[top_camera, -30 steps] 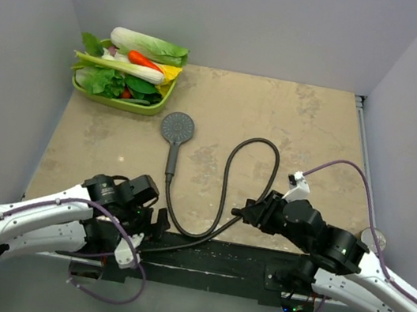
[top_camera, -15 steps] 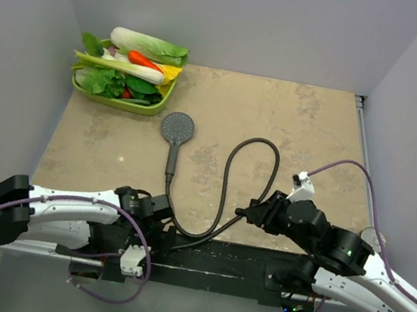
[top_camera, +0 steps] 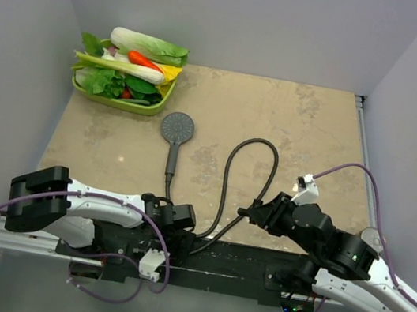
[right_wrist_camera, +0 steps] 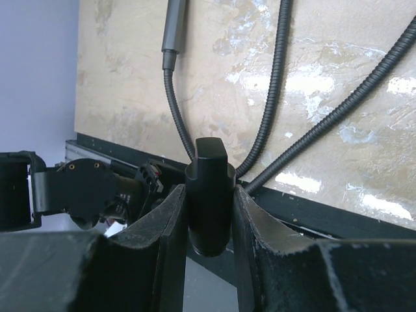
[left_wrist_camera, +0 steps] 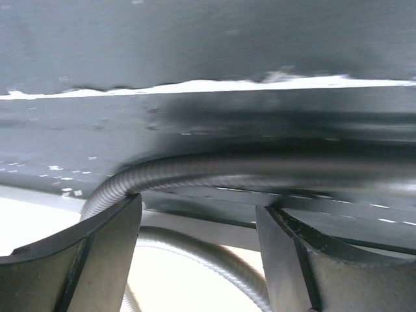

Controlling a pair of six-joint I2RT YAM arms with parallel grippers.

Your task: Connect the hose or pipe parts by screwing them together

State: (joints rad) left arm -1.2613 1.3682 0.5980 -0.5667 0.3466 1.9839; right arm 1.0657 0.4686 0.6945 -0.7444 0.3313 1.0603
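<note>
Mottled beige tabletop (top_camera: 317,126). We list: dark grey round-faced shower head (top_camera: 177,128), well beyond both claws, handle seemingly joined to thin ribbed dark hose (top_camera: 274,171); right gripper (top_camera: 247,210) clamped on a separate cylindrical part; left gripper (left_wrist_camera: 198,211) agape, hose just ahead. Tightness unconfirmed.

My left pincer (top_camera: 193,237) hides part of the hose (top_camera: 259,140) at the tabletop's (top_camera: 317,126) near edge; close up, the hose is blurred and cut off at right.

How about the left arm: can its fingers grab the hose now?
Probably yes: the left fingers stand open with the hose running through the gap between them, nothing else in the way.
</note>
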